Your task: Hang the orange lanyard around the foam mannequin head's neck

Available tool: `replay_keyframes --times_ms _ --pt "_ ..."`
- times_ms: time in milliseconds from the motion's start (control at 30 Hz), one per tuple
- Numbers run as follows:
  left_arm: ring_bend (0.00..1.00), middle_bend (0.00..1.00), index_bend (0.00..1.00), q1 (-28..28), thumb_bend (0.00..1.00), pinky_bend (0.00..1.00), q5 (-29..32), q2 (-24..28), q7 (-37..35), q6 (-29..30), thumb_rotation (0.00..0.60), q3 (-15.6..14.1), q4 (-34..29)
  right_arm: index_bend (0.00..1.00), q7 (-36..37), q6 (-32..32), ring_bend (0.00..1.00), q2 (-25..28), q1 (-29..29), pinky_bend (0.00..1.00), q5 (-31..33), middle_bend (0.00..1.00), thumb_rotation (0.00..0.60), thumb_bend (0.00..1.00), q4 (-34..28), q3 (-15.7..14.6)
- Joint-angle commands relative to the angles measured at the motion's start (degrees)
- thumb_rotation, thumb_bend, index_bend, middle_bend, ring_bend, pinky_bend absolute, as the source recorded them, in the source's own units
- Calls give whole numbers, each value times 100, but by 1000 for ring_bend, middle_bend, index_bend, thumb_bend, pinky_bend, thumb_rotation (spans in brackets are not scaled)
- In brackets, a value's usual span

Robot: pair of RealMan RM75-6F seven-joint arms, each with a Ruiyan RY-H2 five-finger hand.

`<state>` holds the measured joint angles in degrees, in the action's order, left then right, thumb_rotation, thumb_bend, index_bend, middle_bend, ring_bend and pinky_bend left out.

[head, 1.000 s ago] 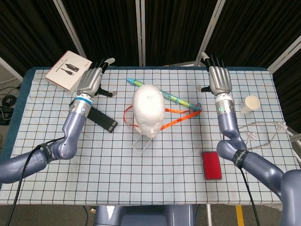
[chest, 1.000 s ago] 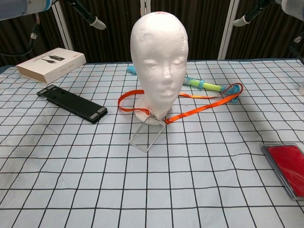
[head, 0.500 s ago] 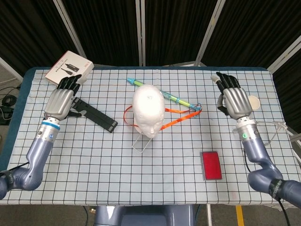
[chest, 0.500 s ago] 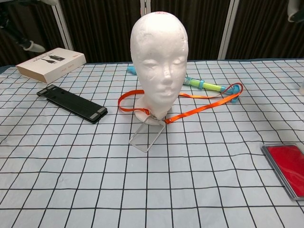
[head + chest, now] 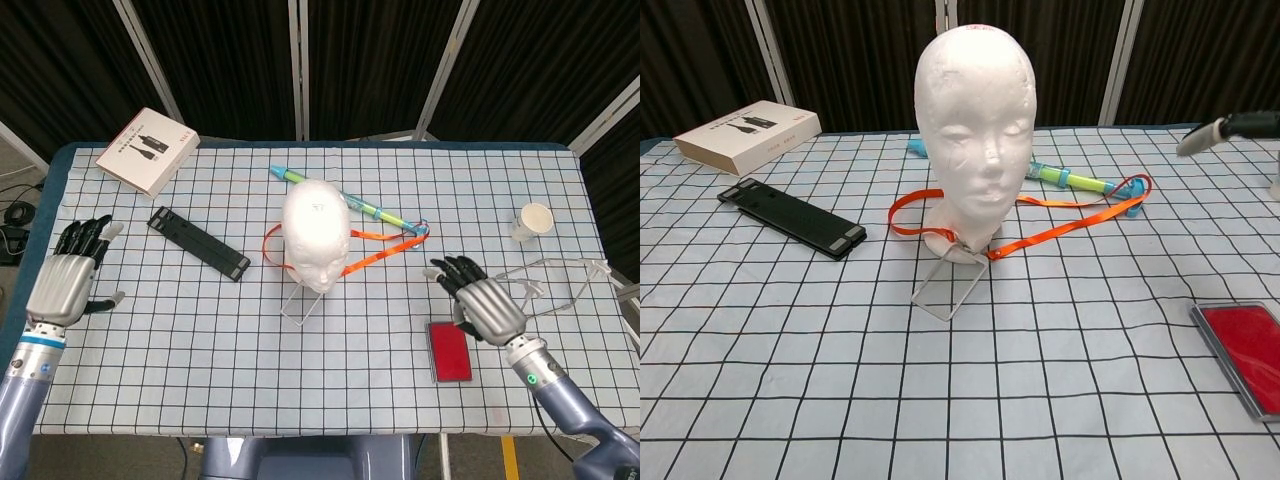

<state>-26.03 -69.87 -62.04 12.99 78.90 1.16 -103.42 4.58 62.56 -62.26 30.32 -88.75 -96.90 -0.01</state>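
Observation:
The white foam mannequin head [image 5: 315,235] stands upright mid-table, also in the chest view [image 5: 975,130]. The orange lanyard [image 5: 385,245] lies on the cloth around the foot of the neck. Its long loop [image 5: 1070,230] stretches to the right, and a clear badge sleeve [image 5: 948,288] lies in front of the head. My left hand [image 5: 70,275] hovers at the table's left edge, fingers spread and holding nothing. Over the right front of the table my right hand [image 5: 482,305] is half open and empty. Only a fingertip [image 5: 1202,137] of it shows in the chest view. Only my left hand is far from the lanyard.
A white box [image 5: 147,150] lies at the back left and a black flat bar [image 5: 198,243] left of the head. A green-blue pen [image 5: 360,203] lies behind the head. A paper cup [image 5: 533,220], clear glasses [image 5: 560,280] and a red case [image 5: 449,350] are on the right.
Both hands have pulled back from the far side of the table toward the front, the left to the left edge, the right beside the red case. The lanyard and head have not moved.

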Motion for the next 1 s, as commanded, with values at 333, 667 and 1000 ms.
replay_keyframes --times_ms 333,667,1000 --pt "0 0 0 573 197 0 -126 -94 93 486 600 -54 -51 155 378 -1199 0 -1151 1019 43 -886 75 600 997 240 -39" --pt "0 0 0 618 198 0 -61 -98 -72 208 600 113 129 103 -193 -1871 6 -2442 1560 87 -279 81 600 1000 952 390" --pt "0 0 0 687 197 0 -185 -10 -311 33 600 199 177 120 -502 -2075 42 -3251 1666 101 374 106 600 1000 1635 503"
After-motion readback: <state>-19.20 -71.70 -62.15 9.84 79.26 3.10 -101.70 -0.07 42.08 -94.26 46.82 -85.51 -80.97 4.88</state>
